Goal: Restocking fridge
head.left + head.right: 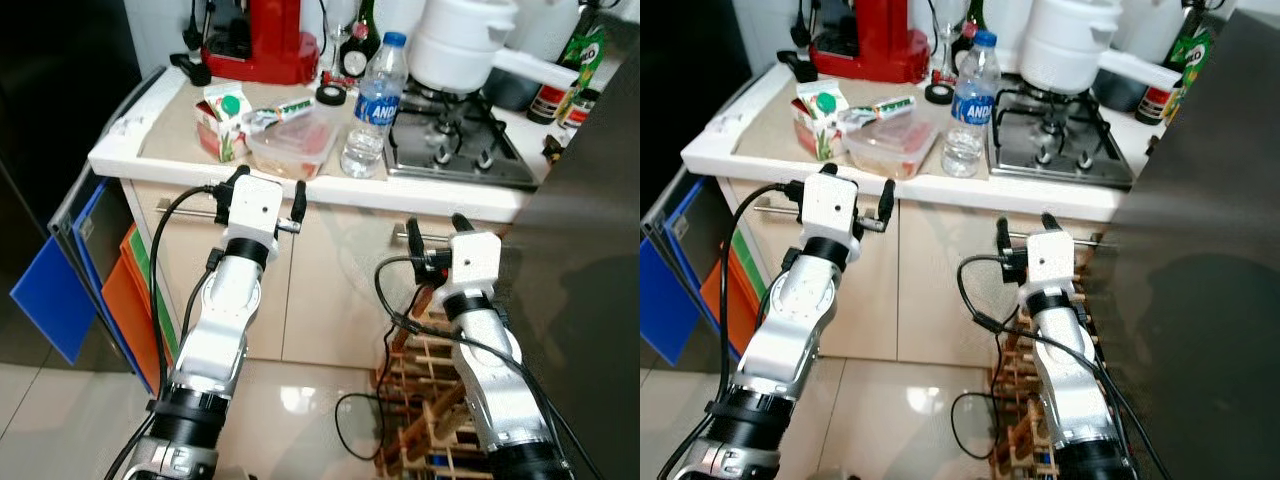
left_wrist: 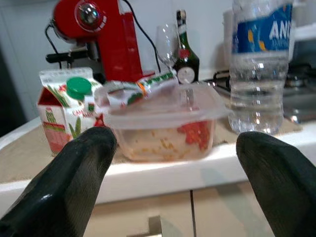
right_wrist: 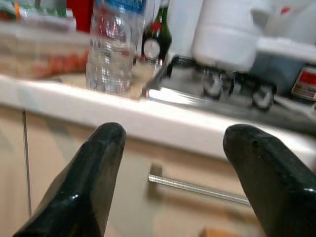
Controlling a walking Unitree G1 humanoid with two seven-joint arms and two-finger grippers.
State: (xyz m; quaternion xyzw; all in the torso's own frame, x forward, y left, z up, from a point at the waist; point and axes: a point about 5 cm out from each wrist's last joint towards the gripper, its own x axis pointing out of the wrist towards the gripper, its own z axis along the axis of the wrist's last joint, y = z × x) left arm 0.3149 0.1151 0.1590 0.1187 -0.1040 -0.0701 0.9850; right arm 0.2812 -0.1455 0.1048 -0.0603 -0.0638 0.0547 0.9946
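Near the counter's [image 1: 130,150] front edge stand a water bottle [image 1: 375,110], a plastic container [image 1: 290,148] and a milk carton [image 1: 222,122]. The left gripper [image 1: 265,195] and right gripper [image 1: 438,228] hover in front of that edge, fingers apart and empty.

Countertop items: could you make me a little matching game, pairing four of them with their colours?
Things:
1. coffee machine
2. pot
3. water bottle
4. carton

Descriptions:
A. clear with a blue label
B. white, on the stove
C. red body
D. red and white with a green cap

Pairs: 1-C, 2-B, 3-A, 4-D
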